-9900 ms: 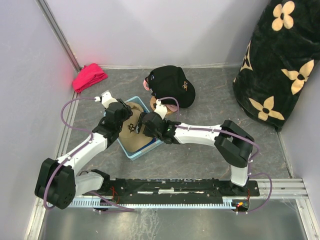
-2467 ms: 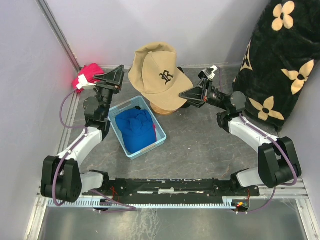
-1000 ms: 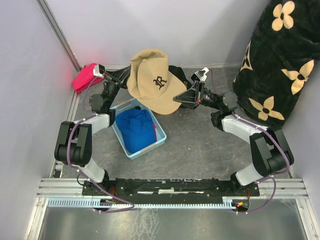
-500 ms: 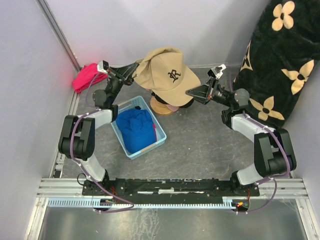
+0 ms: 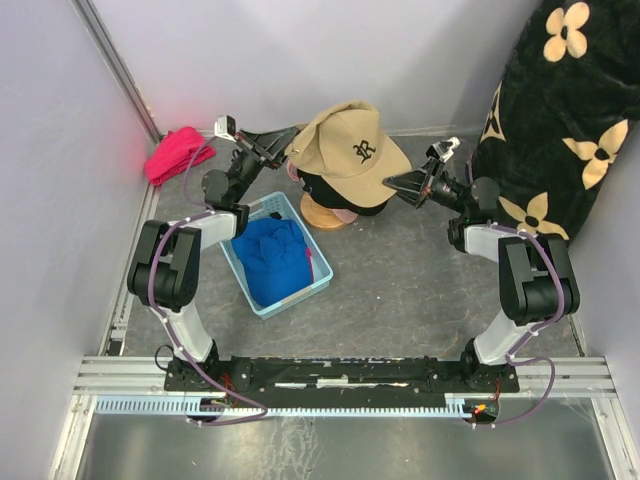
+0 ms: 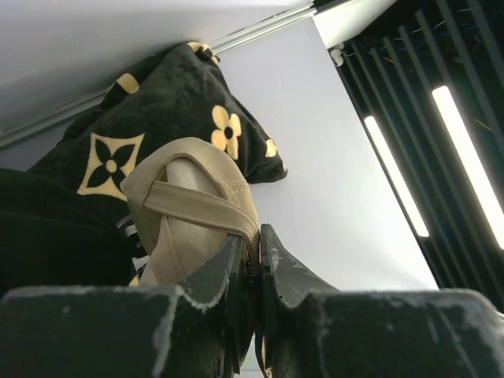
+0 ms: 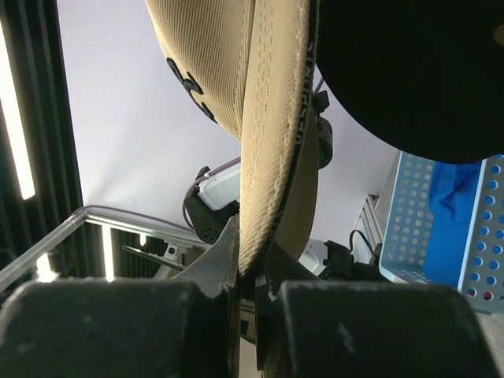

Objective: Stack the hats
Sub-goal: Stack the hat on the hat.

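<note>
A tan hat [image 5: 350,150] with a dark embroidered logo hangs just above a black hat [image 5: 340,192] that sits on a round wooden stand [image 5: 318,216]. My left gripper [image 5: 290,150] is shut on the tan hat's back strap [image 6: 197,206], pinched between the fingertips [image 6: 252,252]. On the opposite side, my right gripper [image 5: 396,183] is shut on the tan brim [image 7: 268,142], with the black hat [image 7: 409,71] close by to the left. A blue hat [image 5: 272,255] lies in the light blue basket [image 5: 318,283].
A red-pink cloth bundle [image 5: 178,153] lies by the back left wall. A big black bag with tan flowers [image 5: 560,120] fills the back right corner. The basket [image 7: 417,236] stands left of the stand. Walls close in on three sides.
Both grippers have carried the tan hat up out of the basket and to the right, so it now hangs over the black hat on the stand. Both grips have held.
</note>
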Controlling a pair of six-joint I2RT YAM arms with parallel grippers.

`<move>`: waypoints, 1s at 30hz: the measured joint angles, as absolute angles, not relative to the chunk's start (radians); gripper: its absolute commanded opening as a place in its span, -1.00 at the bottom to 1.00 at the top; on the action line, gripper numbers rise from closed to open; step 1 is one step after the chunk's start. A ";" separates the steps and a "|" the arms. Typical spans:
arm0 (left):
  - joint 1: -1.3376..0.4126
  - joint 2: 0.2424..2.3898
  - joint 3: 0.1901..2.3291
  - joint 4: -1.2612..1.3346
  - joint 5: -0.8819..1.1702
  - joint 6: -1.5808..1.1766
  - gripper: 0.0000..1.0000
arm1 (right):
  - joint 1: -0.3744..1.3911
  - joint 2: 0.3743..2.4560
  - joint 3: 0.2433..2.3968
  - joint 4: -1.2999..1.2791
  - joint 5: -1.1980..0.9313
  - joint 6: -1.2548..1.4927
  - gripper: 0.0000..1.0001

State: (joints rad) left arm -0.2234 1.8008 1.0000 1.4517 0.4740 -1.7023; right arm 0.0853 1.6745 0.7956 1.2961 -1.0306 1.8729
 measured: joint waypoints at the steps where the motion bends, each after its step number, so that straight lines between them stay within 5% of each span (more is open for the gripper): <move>1: -0.225 1.801 1.001 1.440 0.474 -1.694 -0.95 | 0.081 1.678 0.796 1.301 -1.032 1.873 -0.84; 23: -0.273 1.812 1.016 1.250 0.474 -1.554 -0.95 | -0.014 1.693 0.772 1.125 -0.935 1.758 0.06; 28: -0.277 1.812 1.016 1.213 0.471 -1.517 -0.95 | -0.014 1.649 0.772 0.937 -0.907 1.639 0.04; 30: -0.278 1.812 1.016 1.202 0.465 -1.504 -0.95 | -0.014 1.642 0.772 0.908 -0.893 1.613 -0.12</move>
